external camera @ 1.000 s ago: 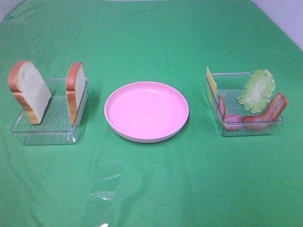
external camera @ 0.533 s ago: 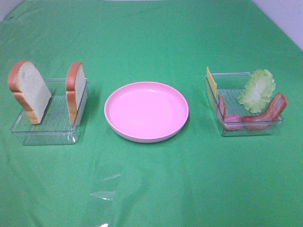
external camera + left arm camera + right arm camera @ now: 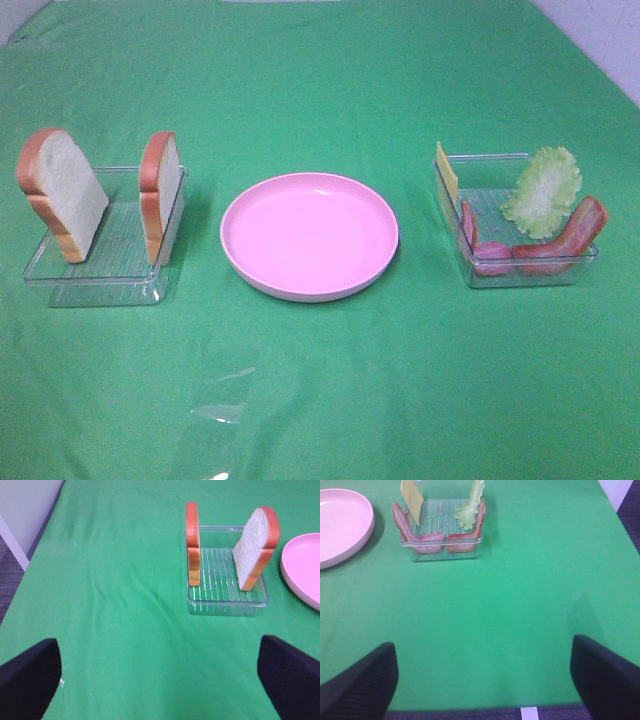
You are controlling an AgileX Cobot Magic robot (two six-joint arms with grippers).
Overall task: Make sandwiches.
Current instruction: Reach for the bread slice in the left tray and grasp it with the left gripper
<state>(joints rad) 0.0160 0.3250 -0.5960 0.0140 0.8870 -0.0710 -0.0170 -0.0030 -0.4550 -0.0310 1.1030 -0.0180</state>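
The near half of the cloth (image 3: 420,390) lies open from left to right. Farther back, three obstacles stand in a row with open gaps between them: the left tray (image 3: 95,288) with two upright bread slices (image 3: 62,195), the plate (image 3: 305,290), and the right tray (image 3: 530,277) of fillings (image 3: 545,190).

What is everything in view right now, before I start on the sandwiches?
bread slices: two, white with orange-brown crust, upright in the left tray
right tray: one, clear like the left one, right of the plate
plate: one, pink, centre
cheese: one slice, yellow, leaning on the right tray's plate-side wall
lettuce: one leaf, green, far side of the right tray
meat strips: at least two, red-brown and pink, near side of the right tray
tablecloth: one, green, under everything
left end effector: black, open, holding nothing
right end effector: black, open, holding nothing
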